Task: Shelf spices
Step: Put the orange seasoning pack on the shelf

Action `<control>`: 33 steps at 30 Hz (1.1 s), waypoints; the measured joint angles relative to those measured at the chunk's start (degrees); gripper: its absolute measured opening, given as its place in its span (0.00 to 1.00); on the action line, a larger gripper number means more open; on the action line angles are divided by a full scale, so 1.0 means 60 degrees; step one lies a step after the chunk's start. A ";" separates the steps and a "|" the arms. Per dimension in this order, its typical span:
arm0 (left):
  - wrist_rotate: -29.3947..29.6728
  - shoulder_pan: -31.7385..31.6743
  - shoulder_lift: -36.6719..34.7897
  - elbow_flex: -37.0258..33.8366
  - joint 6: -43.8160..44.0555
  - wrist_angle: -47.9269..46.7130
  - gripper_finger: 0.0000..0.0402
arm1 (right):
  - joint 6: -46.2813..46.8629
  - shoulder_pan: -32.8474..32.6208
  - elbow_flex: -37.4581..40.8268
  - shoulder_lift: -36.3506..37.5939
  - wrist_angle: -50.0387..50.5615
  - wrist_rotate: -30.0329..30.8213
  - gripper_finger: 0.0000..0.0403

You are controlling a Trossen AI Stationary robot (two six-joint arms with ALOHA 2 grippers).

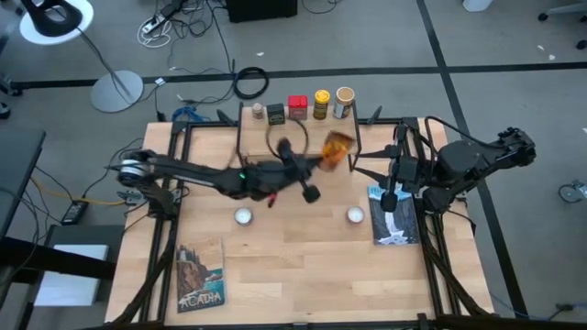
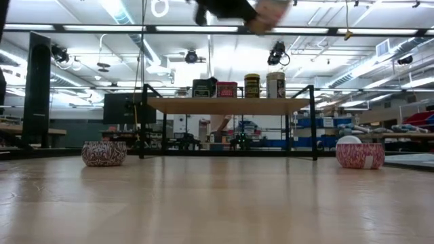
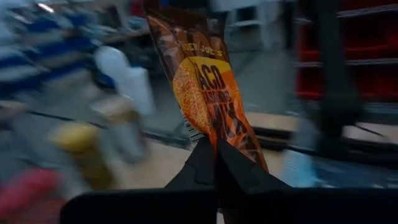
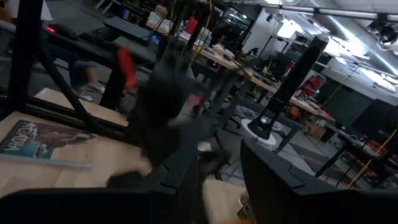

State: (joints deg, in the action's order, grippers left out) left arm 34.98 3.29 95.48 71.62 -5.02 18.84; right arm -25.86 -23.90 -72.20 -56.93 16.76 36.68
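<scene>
- From above, the orange packet (image 1: 337, 148) hangs over the shelf (image 1: 303, 128) at upper centre of the frame; the low view shows only its bottom edge.
- The left wrist view alone reads "TACO… MIX" on it.
- The left pincer (image 1: 323, 160) is clamped on the packet's lower end.
- The right pincer (image 1: 390, 200), fingers apart and empty, waits over a book (image 1: 395, 216) at the table's right.
- Five spices (image 1: 298, 108) line the shelf.

At the top of the left wrist view you see a glossy orange packet (image 3: 208, 93) of crinkled film; mid-frame in the low view, the shelf (image 2: 227, 106) shows matt pale wood on thin black metal legs.
</scene>
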 joint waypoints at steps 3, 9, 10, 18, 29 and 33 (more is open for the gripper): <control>0.0902 -0.0181 -0.0985 0.0090 -0.0809 -0.0551 0.00 | -0.0209 0.0002 0.0000 0.0002 -0.0191 0.0001 0.30; 0.2716 -0.0611 -0.2231 0.0079 -0.2546 -0.0630 0.00 | -0.0238 0.0003 0.0000 0.0061 -0.0330 -0.0003 0.30; 0.2946 -0.0698 -0.2255 0.0079 -0.2812 -0.0593 0.00 | -0.0238 0.0001 0.0000 0.0066 -0.0332 -0.0003 0.30; 0.4361 -0.1348 -0.1570 -0.0179 -0.4253 0.1086 0.00 | -0.0225 0.0000 0.0000 0.0062 -0.0355 -0.0003 0.30; 0.5884 -0.1533 -0.1211 -0.3334 -0.5720 0.7937 0.00 | -0.0282 0.0000 0.0000 0.0058 -0.0352 -0.0007 0.30; 0.5942 -0.1576 -0.0772 -0.4200 -0.6243 0.9545 0.00 | -0.0285 0.0000 0.0000 0.0058 -0.0347 -0.0007 0.30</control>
State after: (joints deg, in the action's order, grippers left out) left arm 70.63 -6.17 90.85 46.42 -42.48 76.11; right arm -27.57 -23.90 -72.20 -56.58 14.68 36.64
